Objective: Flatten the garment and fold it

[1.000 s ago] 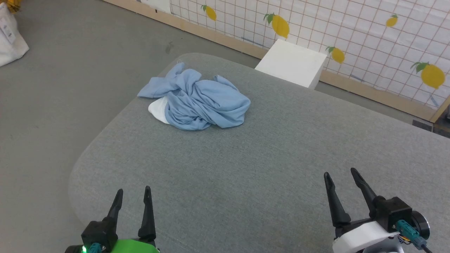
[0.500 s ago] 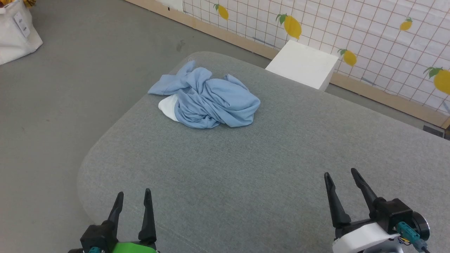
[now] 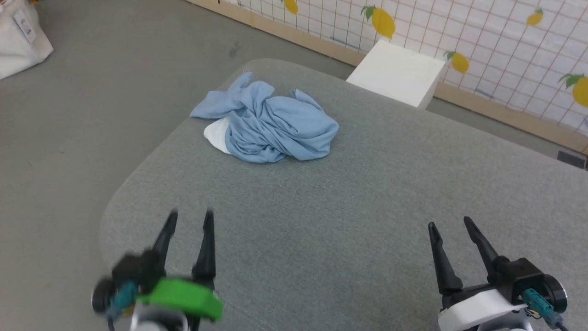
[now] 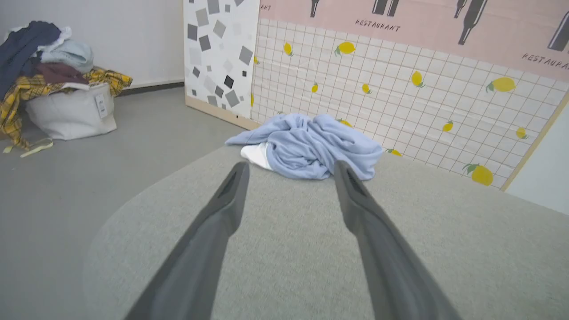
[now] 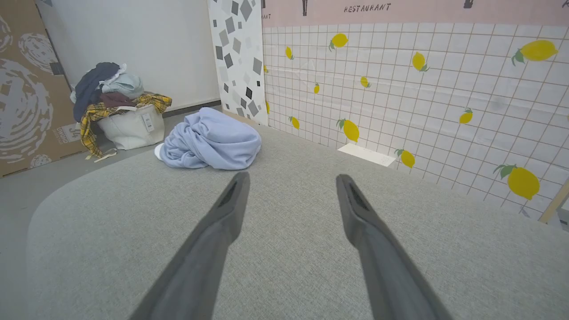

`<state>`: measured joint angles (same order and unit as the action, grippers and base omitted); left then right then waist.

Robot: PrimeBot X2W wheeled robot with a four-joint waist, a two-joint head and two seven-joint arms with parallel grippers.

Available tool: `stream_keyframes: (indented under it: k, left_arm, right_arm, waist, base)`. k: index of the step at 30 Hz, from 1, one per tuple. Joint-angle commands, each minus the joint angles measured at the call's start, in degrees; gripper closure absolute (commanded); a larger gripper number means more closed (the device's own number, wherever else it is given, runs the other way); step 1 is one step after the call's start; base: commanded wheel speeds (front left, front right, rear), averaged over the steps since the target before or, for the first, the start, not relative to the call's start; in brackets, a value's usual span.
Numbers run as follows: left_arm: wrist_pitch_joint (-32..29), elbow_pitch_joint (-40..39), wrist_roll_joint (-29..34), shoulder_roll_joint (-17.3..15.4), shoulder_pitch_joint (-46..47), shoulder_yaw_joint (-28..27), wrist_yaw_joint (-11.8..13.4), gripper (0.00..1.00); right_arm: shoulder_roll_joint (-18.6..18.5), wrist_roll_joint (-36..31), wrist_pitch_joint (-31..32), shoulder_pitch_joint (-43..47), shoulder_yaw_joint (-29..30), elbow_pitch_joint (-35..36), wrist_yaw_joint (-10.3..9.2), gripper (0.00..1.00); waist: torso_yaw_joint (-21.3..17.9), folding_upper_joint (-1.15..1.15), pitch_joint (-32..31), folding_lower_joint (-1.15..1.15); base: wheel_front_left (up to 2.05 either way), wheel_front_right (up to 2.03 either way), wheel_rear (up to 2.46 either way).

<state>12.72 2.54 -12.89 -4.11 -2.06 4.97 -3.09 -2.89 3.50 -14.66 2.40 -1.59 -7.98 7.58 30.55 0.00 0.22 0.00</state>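
At the far left a white bag (image 3: 20, 43) sits on the grey floor (image 3: 92, 105), well apart from the grey fabric worktop (image 3: 321, 220). The left tool (image 3: 190, 215) hovers over the worktop's near left corner. It is blurred in the head view, and its two dark fingers are spread wide with nothing between them. Ahead of it and a little to its right, near the worktop's far left edge, lies the garment (image 3: 271, 122). It is a light blue shirt crumpled into a twisted heap, with a patch of white fabric showing at its left side and one blue flap reaching towards the edge. The left wrist view looks straight at the heap between the parted fingers. Further right, a white box (image 3: 397, 73) stands just beyond the worktop's far edge, before the lemon-print wall (image 3: 505, 50). At the near right, the right tool (image 3: 449, 223) hangs over bare worktop, jaws wide and empty, well apart from the garment.
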Motion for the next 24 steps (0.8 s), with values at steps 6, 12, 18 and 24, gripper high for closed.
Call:
stream_keyframes:
  k: [6,12,18,24]
  left_arm:
    - [-9.64,-4.27,-1.00,-4.56,14.17,1.69,-2.46,0.00]
    - [-19.65,-5.11,-2.28,-7.85,26.93,0.60,-2.85,0.00]
    - [-26.66,1.30,-3.88,-11.95,37.88,-1.55,-3.11,0.00]
    - [-36.11,11.74,-7.00,-16.66,44.78,-0.27,-3.95,0.00]
  right_arm:
    - [0.02,-2.30,0.57,-1.55,1.24,2.90,-0.09,0.00]
    - [0.02,-4.15,2.60,-3.18,1.72,7.51,-0.09,0.00]
    - [0.02,-5.40,4.49,-4.54,1.27,11.69,-0.09,0.00]
    - [0.02,-7.02,6.67,-6.45,1.33,17.46,-0.09,0.00]
  waist:
    - [-3.03,0.00,4.92,0.00]
    - [-6.33,0.00,9.83,0.00]
    - [-9.71,0.00,14.77,0.00]
    - [-14.06,0.00,20.78,0.00]
  base:
    - [0.00,0.00,0.00]
    - [0.00,0.00,0.00]
    - [0.00,0.00,0.00]
    - [0.00,0.00,0.00]
